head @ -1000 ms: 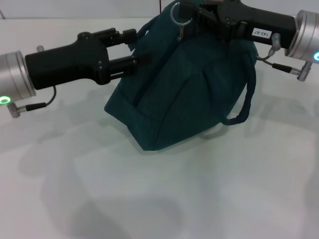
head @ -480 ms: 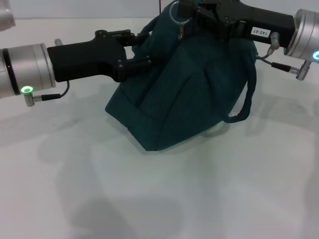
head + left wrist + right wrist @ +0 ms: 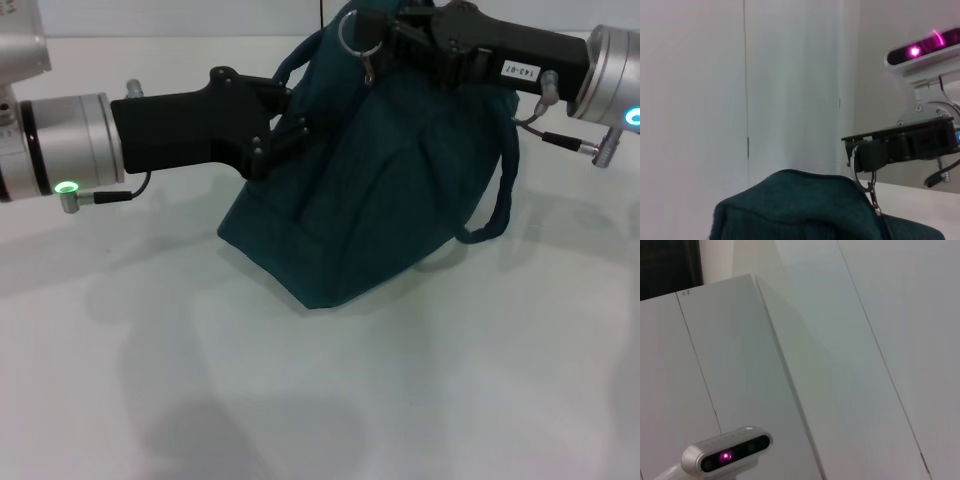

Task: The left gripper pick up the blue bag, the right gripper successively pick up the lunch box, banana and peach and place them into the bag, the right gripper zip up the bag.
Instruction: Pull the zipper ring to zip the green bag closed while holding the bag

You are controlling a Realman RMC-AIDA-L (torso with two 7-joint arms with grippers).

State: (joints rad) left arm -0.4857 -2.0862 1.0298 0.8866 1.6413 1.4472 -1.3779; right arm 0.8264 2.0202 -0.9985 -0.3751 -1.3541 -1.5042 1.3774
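The blue bag (image 3: 380, 190) stands in the middle of the white table, its top closed. My right gripper (image 3: 376, 30) reaches in from the right over the top of the bag and is shut on the ring zipper pull (image 3: 353, 32). The left wrist view shows the same ring (image 3: 855, 167) hanging from the right gripper (image 3: 865, 150) above the bag's top edge (image 3: 800, 205). My left gripper (image 3: 295, 110) is open, its fingers pressed against the bag's upper left side, next to a handle (image 3: 290, 62). The lunch box, banana and peach are out of view.
The other loop handle (image 3: 495, 205) hangs down the bag's right side. The white table (image 3: 400, 390) stretches in front of the bag. A wall lies behind it. The left arm's wrist camera (image 3: 725, 456) shows in the right wrist view.
My left gripper has moved right from beside the bag, rolled, and now touches the bag's upper left side. The bag has shifted slightly right. The right gripper keeps hold of the ring.
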